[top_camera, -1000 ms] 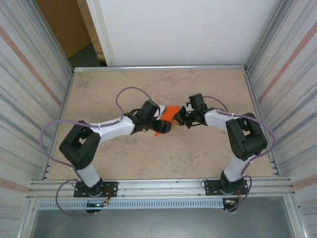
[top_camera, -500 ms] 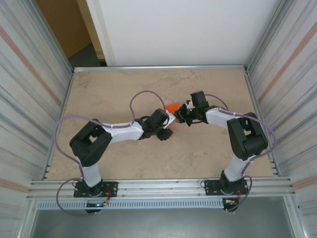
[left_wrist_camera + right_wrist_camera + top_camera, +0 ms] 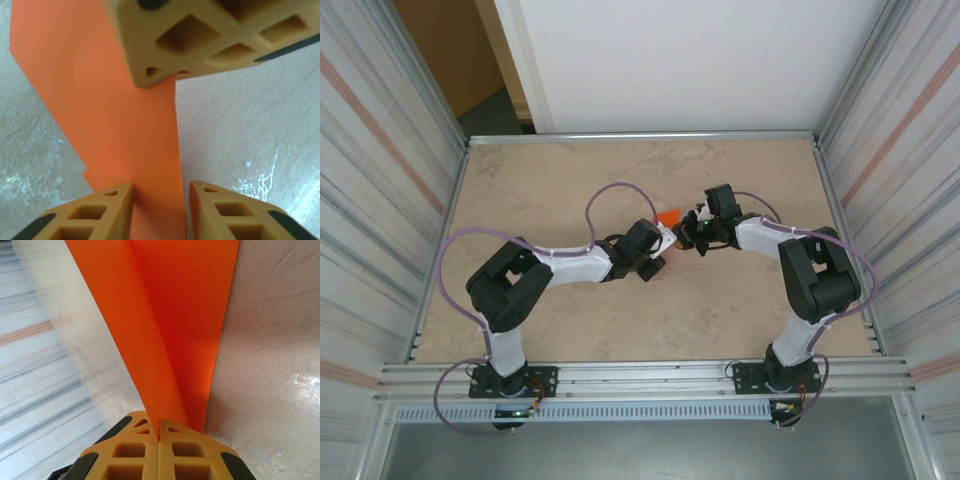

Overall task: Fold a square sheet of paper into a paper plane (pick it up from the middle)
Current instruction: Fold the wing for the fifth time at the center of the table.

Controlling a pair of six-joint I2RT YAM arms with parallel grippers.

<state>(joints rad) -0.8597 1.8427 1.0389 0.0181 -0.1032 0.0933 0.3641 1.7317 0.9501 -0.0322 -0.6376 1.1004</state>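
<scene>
Right gripper (image 3: 159, 422) is clamped on the single folded bright orange paper sheet (image 3: 175, 315), which runs out from its fingertips. Left gripper (image 3: 160, 192), second of two, has jaws apart astride that sheet's other end, contact unclear. Sheet sits between them, over the middle of the beige marbled tabletop (image 3: 570, 180).

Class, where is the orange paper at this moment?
In the top view the orange paper is near the middle of the table, beside the right gripper; the right wrist view shows that gripper's shut fingers pinching its folded end.
</scene>
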